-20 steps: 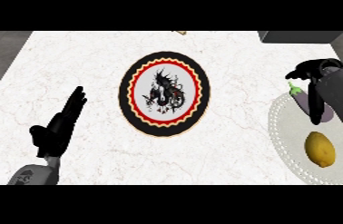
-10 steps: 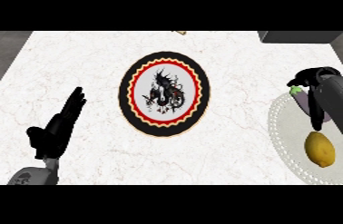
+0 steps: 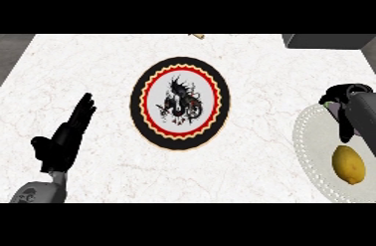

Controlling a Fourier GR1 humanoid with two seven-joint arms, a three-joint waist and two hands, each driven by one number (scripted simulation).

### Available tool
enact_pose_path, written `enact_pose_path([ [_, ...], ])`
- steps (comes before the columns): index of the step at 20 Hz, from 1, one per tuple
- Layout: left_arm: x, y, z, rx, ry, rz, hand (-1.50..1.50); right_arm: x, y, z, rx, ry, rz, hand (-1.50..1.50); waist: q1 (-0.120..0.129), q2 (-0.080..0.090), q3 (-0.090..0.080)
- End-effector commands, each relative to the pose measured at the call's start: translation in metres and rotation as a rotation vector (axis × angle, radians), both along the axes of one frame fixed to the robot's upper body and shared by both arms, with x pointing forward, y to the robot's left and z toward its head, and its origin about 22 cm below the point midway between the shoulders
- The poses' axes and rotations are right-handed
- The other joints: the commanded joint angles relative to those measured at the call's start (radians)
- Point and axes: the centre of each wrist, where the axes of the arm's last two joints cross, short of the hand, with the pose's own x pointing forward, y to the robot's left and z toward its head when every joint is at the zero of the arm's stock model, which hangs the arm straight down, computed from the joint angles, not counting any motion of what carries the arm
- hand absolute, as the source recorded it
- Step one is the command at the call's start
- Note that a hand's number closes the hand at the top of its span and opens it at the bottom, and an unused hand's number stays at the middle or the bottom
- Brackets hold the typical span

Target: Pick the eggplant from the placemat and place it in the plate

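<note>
Head view: looking steeply down on a white marbled table [image 3: 95, 70], with the left forearm coming in from the bottom left and the right one from the right edge.
Right robot hand [image 3: 342, 93]: way over at the right, above the upper edge of the placemat. Fingers curled round the eggplant, thumb hanging down toward the lemon, grey forearm right behind it.
Eggplant [image 3: 332, 107]: pretty much buried under that hand, just a sliver of purple with a bit of green peeking out on the hand's left side. Sits at the placemat's upper edge, well apart from the plate. Can't tell whether it's lifted or lying on the mat.
Placemat [image 3: 308, 140]: white, round, lacy rim, cut off by the right edge of the view.
Lemon [image 3: 349, 164]: yellow, lying on the placemat below the right robot hand, not touching the eggplant.
Plate [image 3: 137, 105]: middle of the table, black rim, red scalloped ring, dark dragon figure on the white centre.
Left robot hand [image 3: 62, 140]: low left, resting, fingers straight and side by side pointing up, thumb sticking out to the side.
Extras: dark grey block [image 3: 330, 41] at the top right corner, and a small tan bit [image 3: 197, 36] at the top edge, too tiny to make out.
</note>
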Motion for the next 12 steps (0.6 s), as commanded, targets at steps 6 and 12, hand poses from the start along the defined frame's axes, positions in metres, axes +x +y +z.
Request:
enact_pose_path([
  [6, 0.007, 0.017, 0.005, 0.006, 0.002, -0.006, 0.0, -0.02, -0.035, -0.017, 0.128, 0.047, 0.04, 1.5, 0.006, 0.01, 0.009],
  [12, -0.019, 0.021, -0.022, 0.013, 0.053, 0.08, 0.0, -0.012, 0.002, -0.036, 0.103, -0.238, -0.257, 1.5, -0.096, -0.053, 0.004],
])
